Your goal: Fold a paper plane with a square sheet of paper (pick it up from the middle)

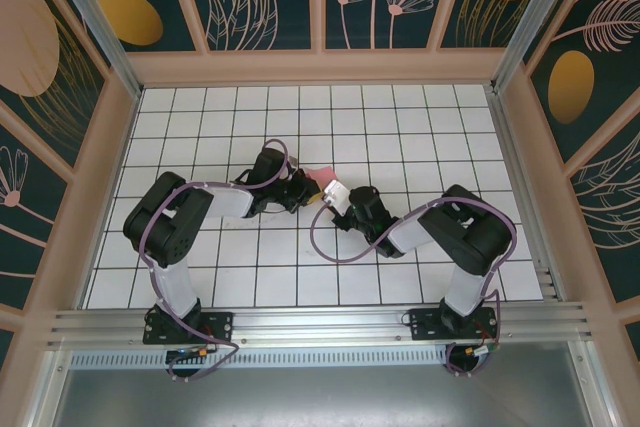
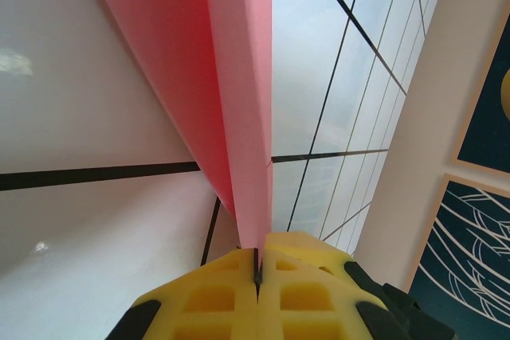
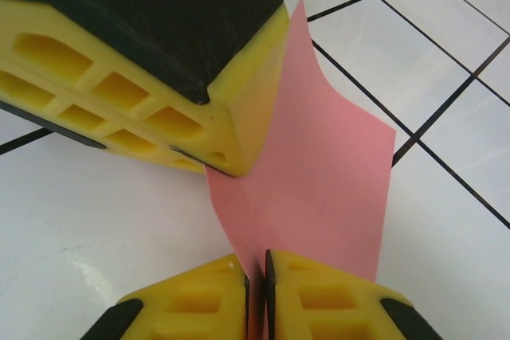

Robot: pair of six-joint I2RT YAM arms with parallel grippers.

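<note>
1. Yellow fingertips of the left gripper [image 2: 256, 259] press together on the near end of the pink paper [image 2: 227, 93], which rises from them as a folded, creased strip over the white gridded table [image 1: 400, 127].
2. Opposite, the right gripper [image 3: 256, 275] is closing on an edge of the same paper, its jaws still slightly open around it. The left gripper's pads sit just beside, touching the paper.
3. One tight grip and one still closing this close together look risky. A pull apart could tear the thin paper, and a slip on either side could skew the crease.
4. Left arm [image 1: 175, 222] and right arm [image 1: 465, 232] reach inward from their bases with elbows bent outward. Their wrists meet near the table's middle, with the paper held between them.
</note>
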